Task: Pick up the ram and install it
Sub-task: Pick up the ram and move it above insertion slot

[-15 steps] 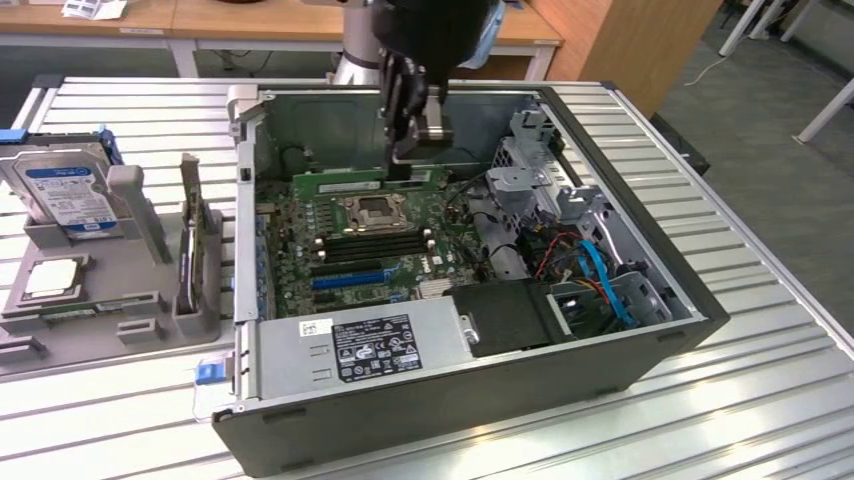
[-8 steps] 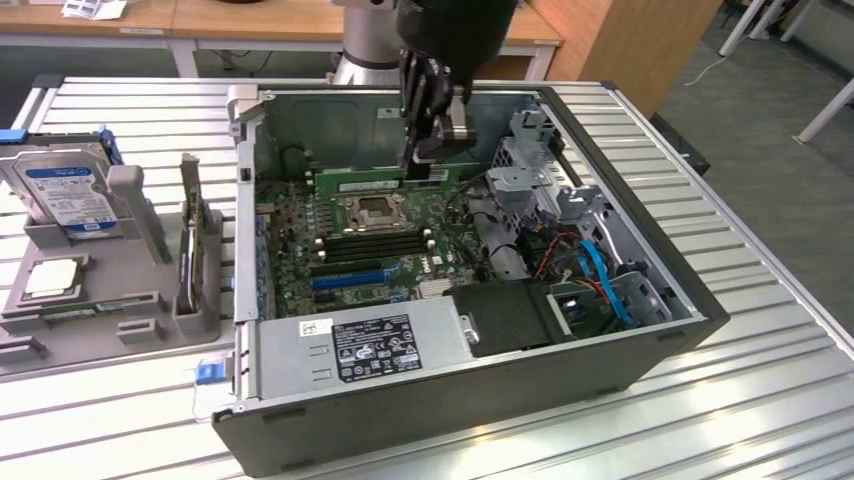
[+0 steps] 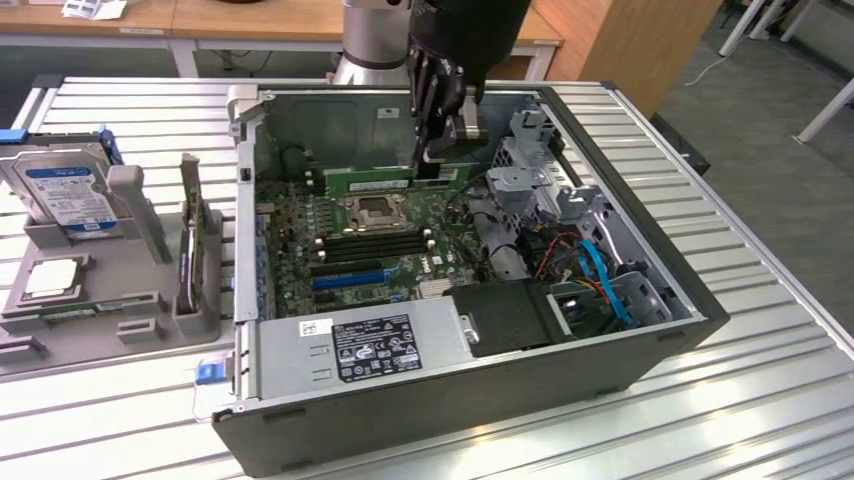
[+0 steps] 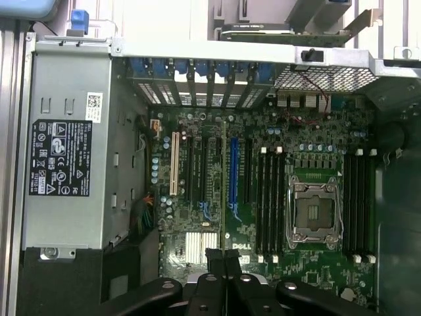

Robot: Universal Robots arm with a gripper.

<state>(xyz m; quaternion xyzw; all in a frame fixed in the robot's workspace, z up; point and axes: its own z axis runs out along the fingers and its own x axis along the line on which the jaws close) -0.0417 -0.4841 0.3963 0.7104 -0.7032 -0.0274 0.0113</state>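
Note:
The ram [image 3: 390, 183], a long green stick with a white label, hangs level over the far part of the open computer case [image 3: 667, 300], above the motherboard [image 3: 354, 235]. My gripper [image 3: 442, 166] reaches down from above and is shut on the stick's end nearer the exterior view's right. In the wrist view the gripper [image 4: 224, 263] has its dark fingers [image 4: 212, 266] pressed together, looking down on the motherboard [image 4: 263, 131]. The black memory slots [image 3: 376, 246] [image 4: 270, 197] lie beside the bare processor socket [image 3: 372, 210] [image 4: 312, 212], below the held stick.
A grey power supply [image 3: 367, 345] fills the case's near corner, with a drive cage [image 3: 534, 170] and blue cables [image 3: 603, 285] on the exterior view's right. A grey tray [image 3: 80, 345] on the left holds a hard drive [image 3: 60, 190], a processor chip [image 3: 54, 278] and an upright card [image 3: 200, 250].

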